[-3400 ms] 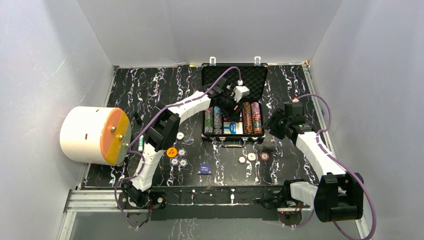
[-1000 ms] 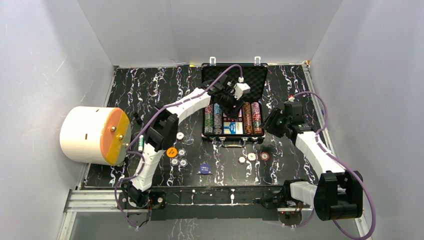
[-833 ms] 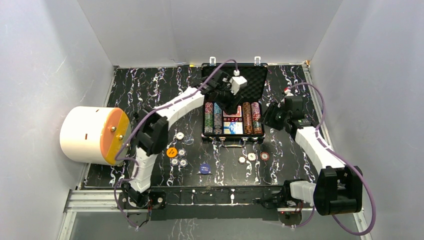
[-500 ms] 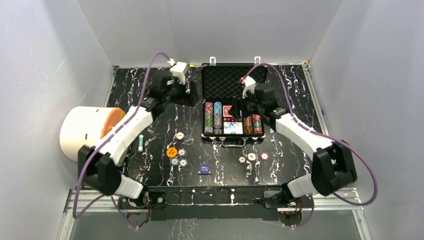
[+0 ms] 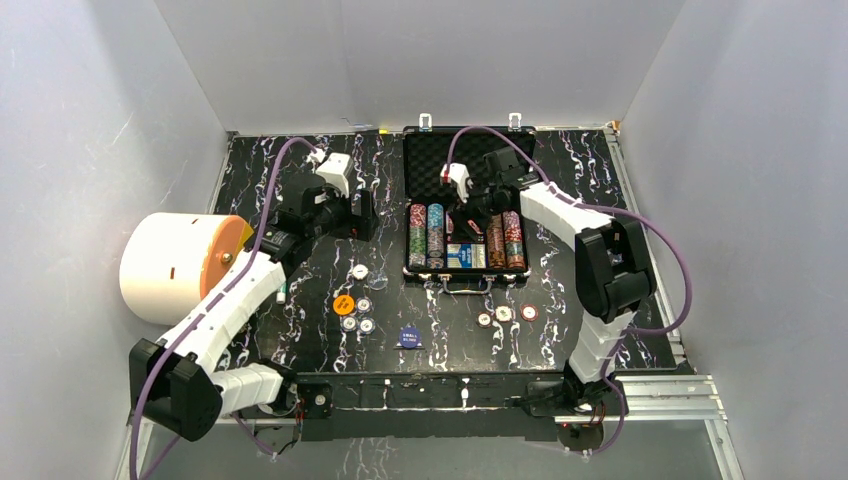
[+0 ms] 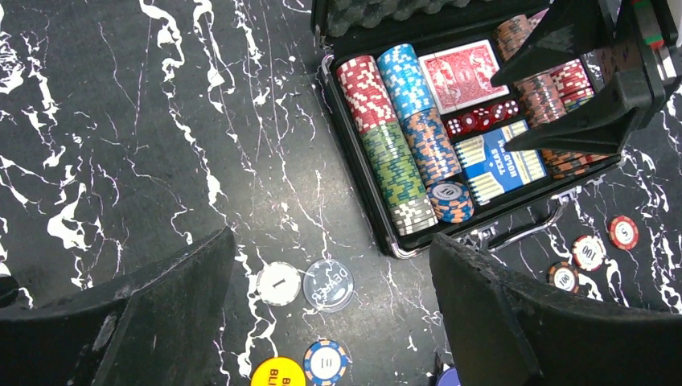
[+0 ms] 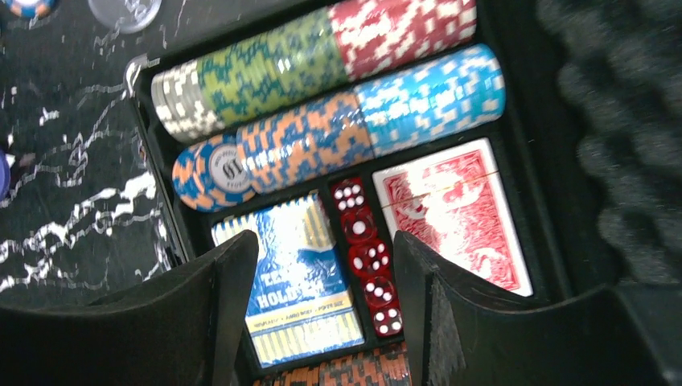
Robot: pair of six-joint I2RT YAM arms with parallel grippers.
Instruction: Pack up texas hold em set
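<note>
I see my left gripper [image 6: 331, 241] open and empty over the table [image 5: 300, 180], left of the open briefcase [image 5: 425, 165]; my right gripper [image 7: 323, 241] stands open above the red dice [image 7: 363, 241] inside.

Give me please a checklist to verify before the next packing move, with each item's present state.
1. Left gripper open and empty: ok.
2. Right gripper open and empty, above the briefcase: ok.
3. Briefcase lid open: ok.
4. All chips packed: not ok; loose chips lie on the table in front of the briefcase.
5. Buttons packed: not ok; the clear dealer button and the yellow button lie on the table.
6. Free room in the chip rows: cannot tell.
</note>
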